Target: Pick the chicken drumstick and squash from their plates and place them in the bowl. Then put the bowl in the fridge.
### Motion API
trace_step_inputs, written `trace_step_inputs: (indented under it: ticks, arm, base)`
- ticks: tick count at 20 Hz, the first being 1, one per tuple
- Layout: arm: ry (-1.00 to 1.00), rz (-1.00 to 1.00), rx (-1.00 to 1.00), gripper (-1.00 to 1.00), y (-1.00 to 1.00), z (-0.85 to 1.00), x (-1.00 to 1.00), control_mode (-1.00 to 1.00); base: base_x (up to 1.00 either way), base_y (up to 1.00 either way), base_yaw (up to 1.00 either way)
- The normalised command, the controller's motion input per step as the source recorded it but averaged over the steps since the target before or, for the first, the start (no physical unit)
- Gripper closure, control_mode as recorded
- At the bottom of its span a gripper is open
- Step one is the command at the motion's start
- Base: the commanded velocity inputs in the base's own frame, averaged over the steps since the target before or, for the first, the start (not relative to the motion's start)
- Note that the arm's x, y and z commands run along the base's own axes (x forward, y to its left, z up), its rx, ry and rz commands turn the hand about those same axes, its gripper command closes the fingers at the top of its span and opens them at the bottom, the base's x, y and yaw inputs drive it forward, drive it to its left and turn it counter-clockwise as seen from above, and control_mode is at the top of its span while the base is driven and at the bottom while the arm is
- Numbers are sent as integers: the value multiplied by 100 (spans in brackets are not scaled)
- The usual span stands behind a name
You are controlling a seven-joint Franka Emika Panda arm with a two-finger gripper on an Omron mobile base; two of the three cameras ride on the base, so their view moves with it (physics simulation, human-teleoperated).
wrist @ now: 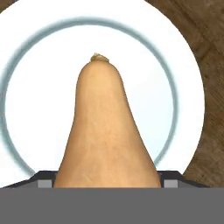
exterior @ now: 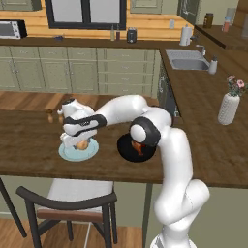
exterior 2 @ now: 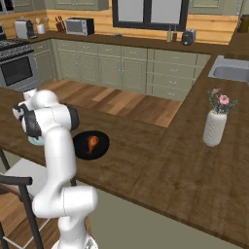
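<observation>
The tan squash (wrist: pixel 105 131) lies on the pale blue plate (wrist: pixel 188 87), its stem end pointing away from the hand. My gripper (wrist: pixel 107 180) is down over its wide end, and the squash fills the gap between the two fingers, flanks against both. From the left base view, the gripper (exterior: pixel 80 141) sits low on the squash (exterior: pixel 85 145) over that plate (exterior: pixel 67 153). The black plate (exterior: pixel 125 151) stands just right of the blue plate with the chicken drumstick (exterior: pixel 139 147) on it. The right base view also shows the black plate and the drumstick (exterior 2: pixel 92 143). The fridge is out of view.
A white vase of flowers (exterior: pixel 228 109) stands far right on the wooden counter (exterior: pixel 29 145). Two small shakers (exterior: pixel 50 116) sit behind the plate. A chair (exterior: pixel 72 198) stands under the counter's front edge. The sink (exterior: pixel 186 62) is at the back right.
</observation>
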Motion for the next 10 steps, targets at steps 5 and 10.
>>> trace_step_inputs:
  ticks: [5, 10]
  arm:
    - [-26, 0, 21, 100, -52, 83, -52, -100]
    - [-23, 0, 19, 100, -53, 85, -59, -100]
  base:
    - [0, 0, 0]
    - [0, 0, 0]
